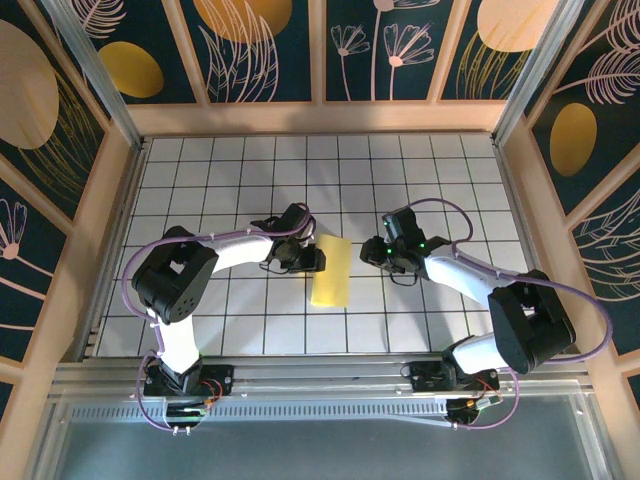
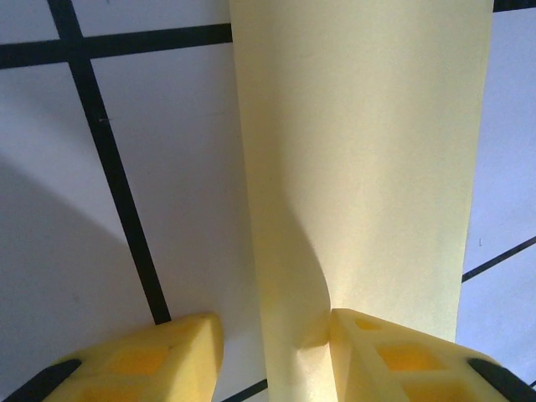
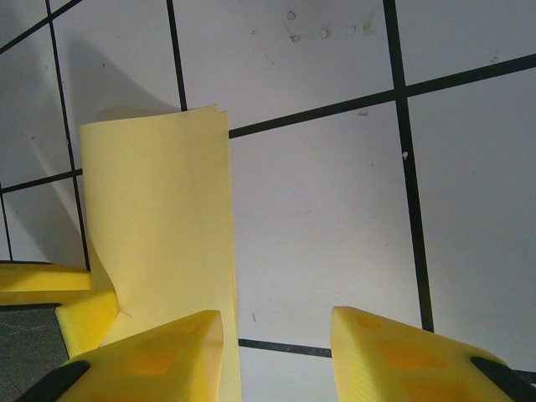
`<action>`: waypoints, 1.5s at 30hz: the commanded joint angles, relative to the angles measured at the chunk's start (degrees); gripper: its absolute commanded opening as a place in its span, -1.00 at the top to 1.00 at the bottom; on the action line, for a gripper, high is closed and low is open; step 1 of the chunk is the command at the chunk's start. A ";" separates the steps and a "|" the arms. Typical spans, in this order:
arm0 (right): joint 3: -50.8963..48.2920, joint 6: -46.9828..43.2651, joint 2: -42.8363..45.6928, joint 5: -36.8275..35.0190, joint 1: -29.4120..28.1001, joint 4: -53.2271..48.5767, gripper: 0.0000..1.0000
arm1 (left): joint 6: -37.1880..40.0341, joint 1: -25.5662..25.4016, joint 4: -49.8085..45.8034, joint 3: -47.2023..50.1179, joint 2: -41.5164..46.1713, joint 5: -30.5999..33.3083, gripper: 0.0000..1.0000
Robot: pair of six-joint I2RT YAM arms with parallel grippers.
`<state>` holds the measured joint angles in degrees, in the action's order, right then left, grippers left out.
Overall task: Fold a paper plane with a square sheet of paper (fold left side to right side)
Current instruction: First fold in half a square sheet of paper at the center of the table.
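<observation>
The square sheet of paper (image 1: 332,272) lies on the white gridded table (image 1: 200,180) between the two arms. It is already doubled over into a tall narrow strip, so the left-to-right fold looks made and what it needs now is a firm crease.

The left gripper (image 2: 272,331) sits at the strip's left long side with its jaws spread. One yellow finger (image 2: 402,356) rests on the paper where the sheet bulges up in a soft curl, and the other stands over bare table just beside the edge. That placing reads as a hold-down, not a pinch, pinning the layers so they cannot spring apart. Whether the finger truly presses the paper flat or merely touches it is hard to tell from so close an angle.

The right gripper (image 3: 276,327) hovers just beside the strip's opposite long side, jaws also spread and clamping nothing. Bare table shows between them, and one finger overlaps the paper's edge in the right wrist view. From there it seems well placed to sweep along the strip.

The layers at the far end lie nearly matched, so the chief risk is the curl by the left finger dragging the top layer askew under pressure
</observation>
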<state>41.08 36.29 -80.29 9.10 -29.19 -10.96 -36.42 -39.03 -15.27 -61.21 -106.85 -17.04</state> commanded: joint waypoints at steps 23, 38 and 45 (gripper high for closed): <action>-1.18 -0.79 -1.21 1.03 0.19 1.21 0.22 | 3.16 -1.67 1.56 0.65 -2.86 0.69 0.23; -0.37 -1.18 -2.03 1.49 0.19 0.98 0.21 | 3.03 -1.60 1.47 0.30 -3.64 0.44 0.22; -0.47 -1.23 -2.15 1.44 0.19 1.18 0.21 | 2.50 -1.67 1.56 0.47 -3.76 0.01 0.21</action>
<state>40.38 36.03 -81.60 10.52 -29.19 -10.50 -34.46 -39.33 -15.53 -61.21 -106.76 -16.43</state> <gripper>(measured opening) 0.394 0.392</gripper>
